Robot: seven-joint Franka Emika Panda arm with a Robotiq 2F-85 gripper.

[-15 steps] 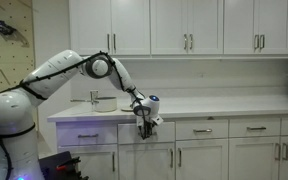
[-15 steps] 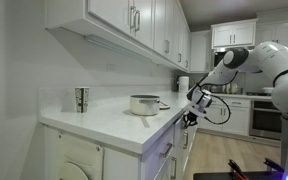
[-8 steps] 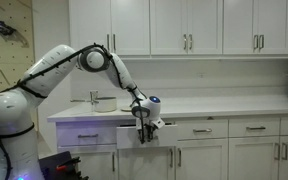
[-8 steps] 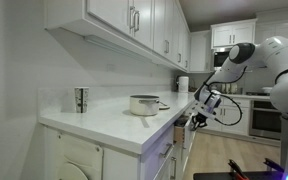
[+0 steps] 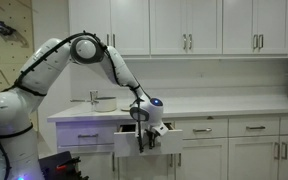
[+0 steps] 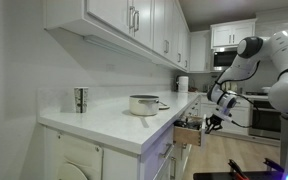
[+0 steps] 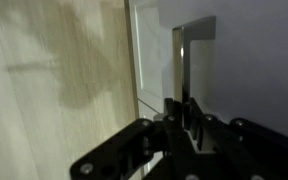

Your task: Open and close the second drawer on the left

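Observation:
The second drawer (image 5: pixel 144 140) is a shallow white drawer under the countertop, pulled out well clear of the cabinet row. It also shows in the other exterior view (image 6: pixel 192 132), sticking out from the counter edge. My gripper (image 5: pixel 147 137) is at the drawer front, shut on its silver bar handle (image 7: pixel 183 75). In the wrist view the gripper (image 7: pixel 179 112) has its black fingers closed around the lower end of the handle, with the white drawer front behind. The drawer's inside is mostly hidden.
A purple-tinted drawer front (image 5: pixel 86 135) sits beside the open drawer, more white drawers (image 5: pixel 206 130) on the other side. A metal pot (image 6: pixel 144 104) and a cup (image 6: pixel 81 99) stand on the white countertop (image 6: pixel 104 122). Upper cabinets (image 5: pixel 184 28) hang above.
The drawer has slid out steadily from nearly shut to well open. My gripper moved outward with it, still holding the handle, and the arm has folded in.

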